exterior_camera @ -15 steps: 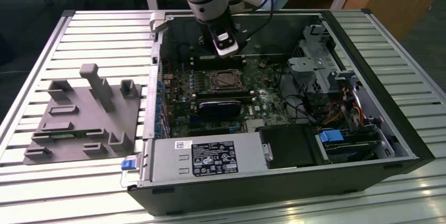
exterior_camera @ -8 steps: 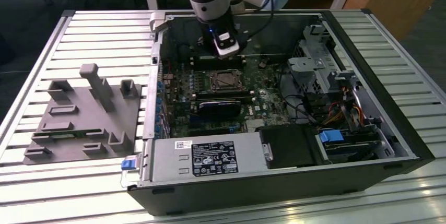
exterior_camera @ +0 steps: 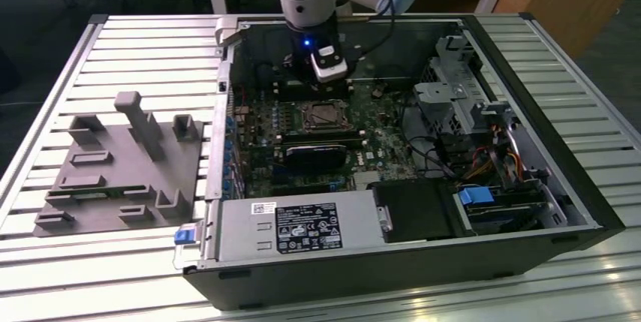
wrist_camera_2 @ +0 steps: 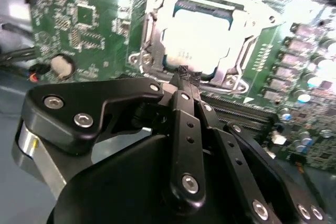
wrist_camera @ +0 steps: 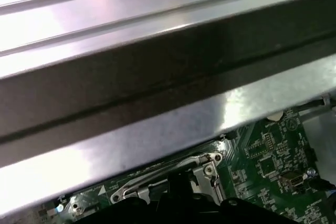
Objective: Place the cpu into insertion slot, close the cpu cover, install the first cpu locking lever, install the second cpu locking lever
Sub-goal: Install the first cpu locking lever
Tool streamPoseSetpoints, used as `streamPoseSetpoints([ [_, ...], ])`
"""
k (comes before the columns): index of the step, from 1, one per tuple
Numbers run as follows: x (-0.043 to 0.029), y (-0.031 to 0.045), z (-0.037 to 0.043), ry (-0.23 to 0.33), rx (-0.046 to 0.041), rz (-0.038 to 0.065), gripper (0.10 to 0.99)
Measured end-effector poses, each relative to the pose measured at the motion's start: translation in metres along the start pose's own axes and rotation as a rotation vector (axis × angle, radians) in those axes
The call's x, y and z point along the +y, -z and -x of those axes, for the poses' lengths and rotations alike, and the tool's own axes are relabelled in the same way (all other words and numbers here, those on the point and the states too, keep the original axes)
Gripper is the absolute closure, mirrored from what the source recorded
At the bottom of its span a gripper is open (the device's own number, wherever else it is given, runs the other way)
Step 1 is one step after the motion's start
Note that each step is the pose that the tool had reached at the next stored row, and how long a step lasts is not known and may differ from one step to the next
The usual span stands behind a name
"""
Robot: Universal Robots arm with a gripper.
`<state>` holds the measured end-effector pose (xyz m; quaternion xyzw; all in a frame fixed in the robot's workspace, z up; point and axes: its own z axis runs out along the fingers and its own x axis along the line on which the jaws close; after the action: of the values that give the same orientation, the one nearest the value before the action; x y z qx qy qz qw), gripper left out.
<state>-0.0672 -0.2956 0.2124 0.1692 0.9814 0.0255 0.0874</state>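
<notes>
The cpu [wrist_camera_2: 197, 38] lies flat in the insertion slot [exterior_camera: 322, 115] on the green board, its silver top showing. The cpu cover [wrist_camera_2: 153, 29] lies down around it, framing it. My gripper [wrist_camera_2: 184, 73] has its black fingers [wrist_camera_2: 181, 124] pressed together, the tips at the socket's edge just beside the cover; I see nothing between them. In the exterior view the gripper [exterior_camera: 323, 84] hangs just behind the socket, inside the open case. A thin metal lever [wrist_camera: 157, 178] runs along the socket's edge in the first wrist view.
A grey moulded fixture [exterior_camera: 120, 164] sits on the slatted table at the exterior view's left. Inside the case are a silver power supply [exterior_camera: 290, 224], a drive cage [exterior_camera: 461, 97] and a dark block [exterior_camera: 315, 155] near the socket. The case's metal wall [wrist_camera: 157, 51] stands close by.
</notes>
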Motion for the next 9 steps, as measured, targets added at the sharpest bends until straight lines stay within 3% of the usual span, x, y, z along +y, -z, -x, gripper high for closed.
streamPoseSetpoints([
  [4,0.0000,-0.0007,0.0034,0.002,0.0366,-0.028,0.984],
  [7,-0.0027,-0.0009,0.0052,0.001,0.0515,-0.036,0.984],
  [9,-0.0059,-0.0010,0.0068,0.001,0.0552,-0.038,0.984],
])
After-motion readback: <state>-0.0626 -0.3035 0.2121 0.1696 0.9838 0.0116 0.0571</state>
